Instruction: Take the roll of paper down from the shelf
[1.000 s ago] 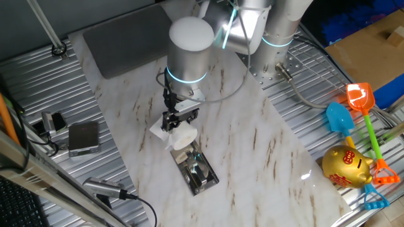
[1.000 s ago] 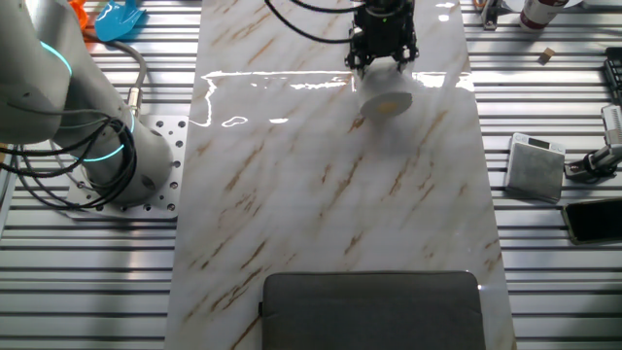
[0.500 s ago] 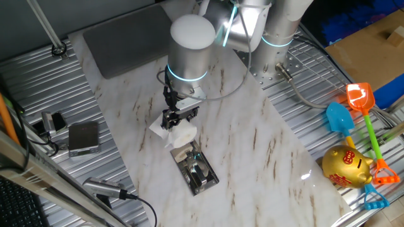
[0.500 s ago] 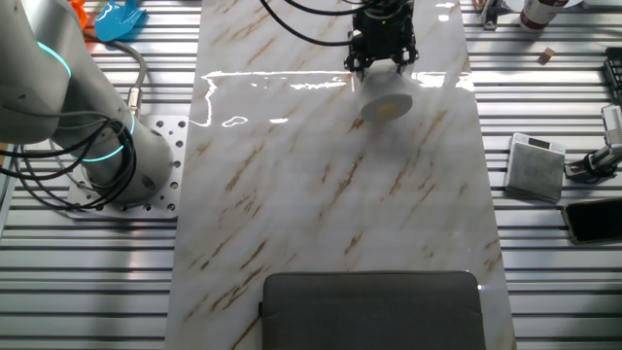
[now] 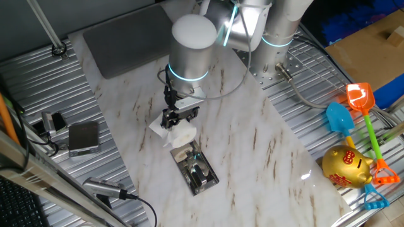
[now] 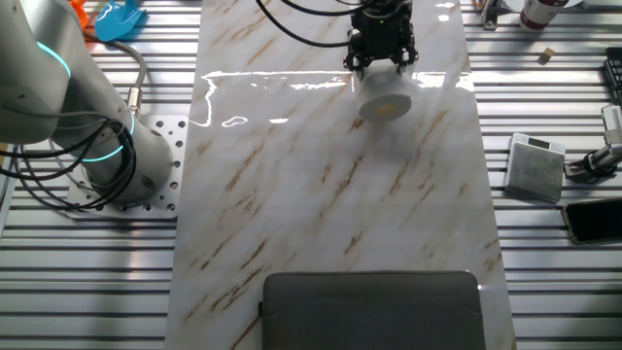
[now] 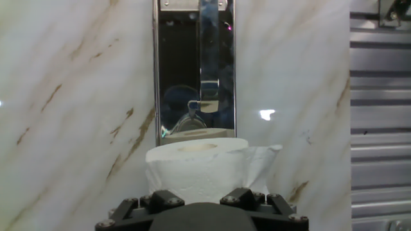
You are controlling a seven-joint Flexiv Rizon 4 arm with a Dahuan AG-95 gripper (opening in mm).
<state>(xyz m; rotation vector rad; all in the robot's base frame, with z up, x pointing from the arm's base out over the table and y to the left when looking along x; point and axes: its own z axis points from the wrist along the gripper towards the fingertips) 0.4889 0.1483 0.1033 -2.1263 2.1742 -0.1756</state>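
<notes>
The white roll of paper [image 5: 182, 133] is between my gripper's fingers, at the near end of the shelf [image 5: 196, 170], a flat black holder with a shiny metal rim lying on the marble table. My gripper [image 5: 176, 120] is shut on the roll. In the hand view the roll [image 7: 192, 168] fills the space just ahead of the gripper [image 7: 201, 200], with a loose sheet hanging at its right. The glossy shelf [image 7: 195, 70] stretches away beyond it and mirrors the roll. In the other fixed view the gripper [image 6: 382, 60] stands over the roll [image 6: 386, 101]; the shelf is hidden there.
A large grey pad [image 5: 126, 36] lies at the table's back. A small dark grey box [image 5: 83, 137] with a cable sits on the ribbed metal at the left. A golden piggy bank [image 5: 346, 165] and plastic toy shovels [image 5: 356, 104] lie at the right.
My gripper still holds the roll at the near end of the shelf. The roll sits about where it was before. The shelf has not moved.
</notes>
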